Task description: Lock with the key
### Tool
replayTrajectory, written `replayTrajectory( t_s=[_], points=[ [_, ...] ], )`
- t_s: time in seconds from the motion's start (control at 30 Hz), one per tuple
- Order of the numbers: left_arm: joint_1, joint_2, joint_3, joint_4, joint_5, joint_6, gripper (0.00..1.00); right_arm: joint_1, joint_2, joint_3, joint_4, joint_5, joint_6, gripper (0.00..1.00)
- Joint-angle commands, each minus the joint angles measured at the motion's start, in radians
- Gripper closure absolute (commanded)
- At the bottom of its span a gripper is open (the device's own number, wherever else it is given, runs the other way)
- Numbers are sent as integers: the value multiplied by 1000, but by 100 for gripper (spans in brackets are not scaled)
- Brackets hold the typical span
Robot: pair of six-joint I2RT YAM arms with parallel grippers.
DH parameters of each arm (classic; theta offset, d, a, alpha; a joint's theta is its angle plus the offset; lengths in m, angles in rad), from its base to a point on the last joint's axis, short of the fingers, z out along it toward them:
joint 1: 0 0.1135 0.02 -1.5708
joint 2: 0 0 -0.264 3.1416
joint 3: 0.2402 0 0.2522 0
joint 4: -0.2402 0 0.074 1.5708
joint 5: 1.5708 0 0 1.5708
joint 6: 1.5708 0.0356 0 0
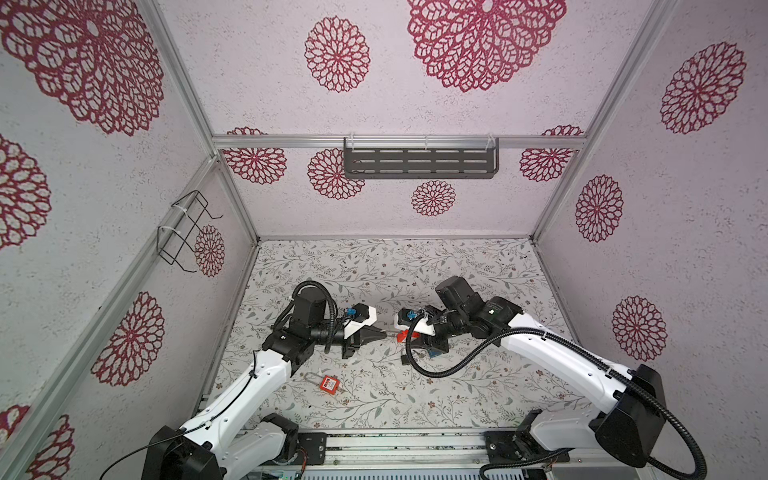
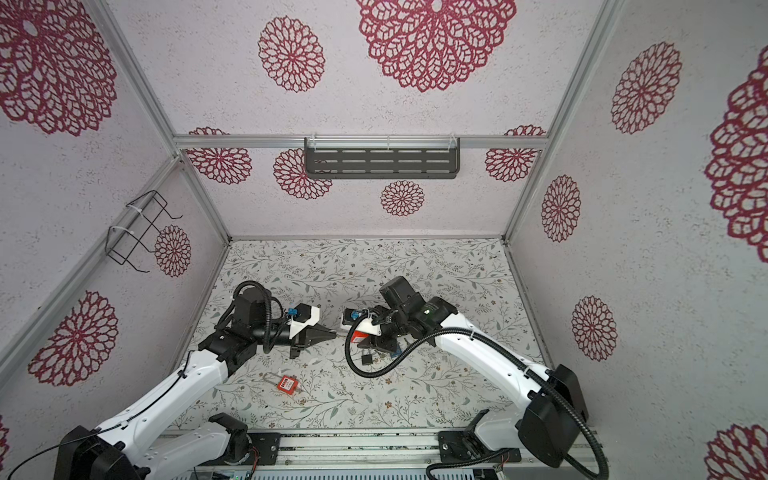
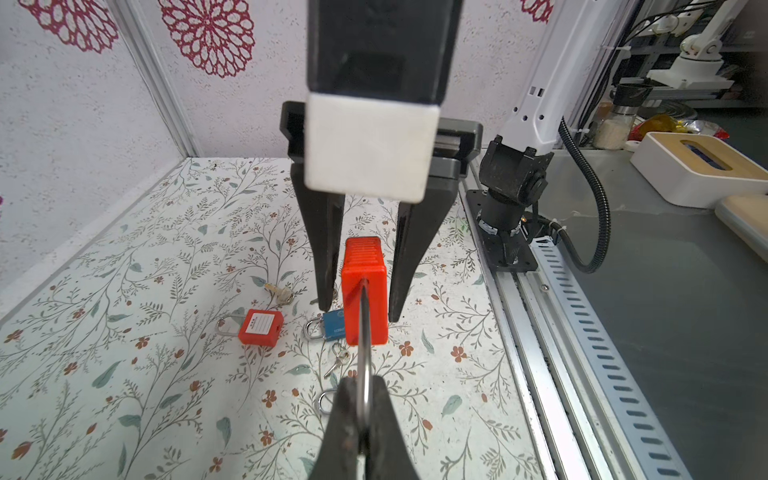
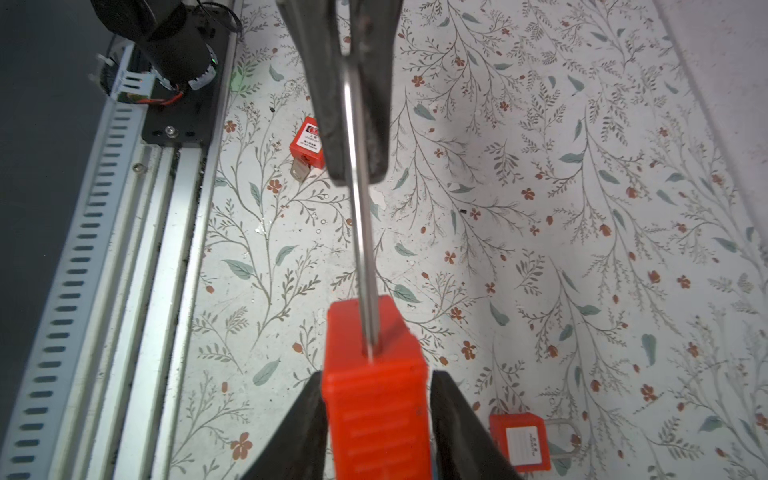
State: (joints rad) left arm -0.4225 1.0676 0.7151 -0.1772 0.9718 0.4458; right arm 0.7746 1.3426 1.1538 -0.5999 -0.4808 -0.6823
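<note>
Top views, arms: the left gripper [image 1: 384, 332] and right gripper [image 1: 402, 338] meet nose to nose above the middle of the floral table [image 1: 457, 395]. A red padlock [image 1: 401, 336] hangs in the air between them.
Top views, spare: a second red padlock [image 2: 286, 384] lies flat on the table near the left arm, untouched.
Left wrist view, shackle: the left gripper's fingers are pressed together on the thin steel shackle [image 3: 365, 357], which shows edge-on as a bright, smooth wire.
Left wrist view, body: the right gripper's black tapered fingers [image 3: 324, 257] flank the blocky, ribbed plastic body. They are not pinching it yet.
Left wrist view, table: a labelled red padlock [image 3: 262, 328], a blue padlock [image 3: 332, 326] and small loose keys [image 3: 340, 359] lie below on the leaf-printed surface.
Right wrist view: the shackle runs straight from the padlock's flat top face into the left gripper.
Progress: this looks like an early stage. The lock is lifted and steadied, but neither gripper holds a key. Picking one up, inserting it and turning it remain.
</note>
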Motion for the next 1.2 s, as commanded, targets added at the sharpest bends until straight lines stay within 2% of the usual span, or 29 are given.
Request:
replayTrajectory(
  t_s=[0.0, 0.17, 0.43, 0.8, 0.97, 1.17],
  points=[
    [-16, 8, 12, 28, 26, 26, 100, -6, -11, 38, -28, -74, -33, 67],
    [-24, 23, 34, -4, 25, 52, 100, -6, -16, 38, -53, -86, -51, 70],
    [-39, 31, 47, -11, 38, 50, 100, -9, -13, 43, -74, -104, -78, 85],
    [-50, 60, 62, -7, 68, 25, 100, -11, -17, 42, -26, -113, -82, 86],
    [-63, 80, 69, -8, 66, 27, 100, -11, -10, 47, -6, -66, -73, 86],
    [-77, 90, 61, 10, 53, 22, 100, -12, -7, 58, -5, -96, -71, 86]
  ],
)
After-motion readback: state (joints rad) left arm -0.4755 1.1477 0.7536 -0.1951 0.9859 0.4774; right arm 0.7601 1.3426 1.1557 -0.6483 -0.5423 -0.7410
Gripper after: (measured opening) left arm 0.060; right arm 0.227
